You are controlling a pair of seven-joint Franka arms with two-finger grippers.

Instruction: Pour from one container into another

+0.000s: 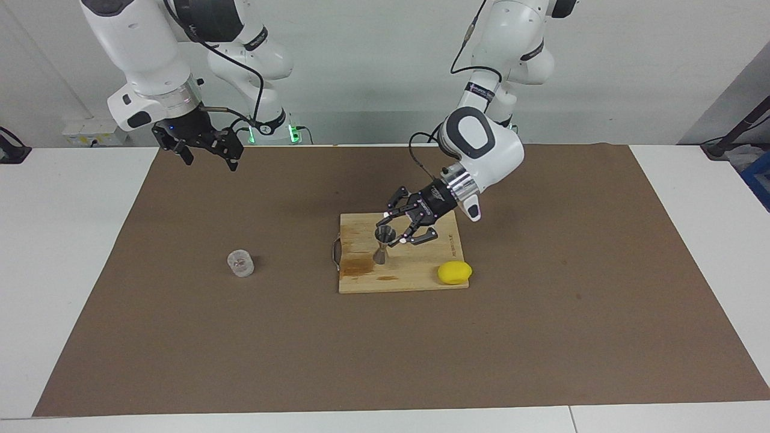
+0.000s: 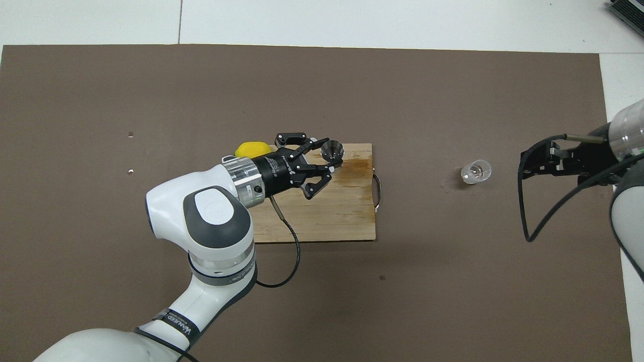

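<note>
The clear cup [image 1: 240, 263] is seen standing upright on the brown mat [image 1: 541, 337], mouth up, its long axis vertical, well apart from the cutting board [image 1: 421, 279], toward the right arm's end. It is untouched, so by the look of it nothing has been poured yet. The steel jigger [image 1: 382, 245] is held upright in the air above the board, long axis vertical, one cone opening upward. Its upper cone is gripped by the left gripper [image 1: 394, 231], fingertips closed on it. A lemon [image 1: 454, 272] is perched at the board's corner farthest from the robots. The right gripper [image 1: 201, 147] is held aloft, jaws wide and empty, over the mat near its right edge in the overhead view; fetching the cup and pouring appear to be left.
</note>
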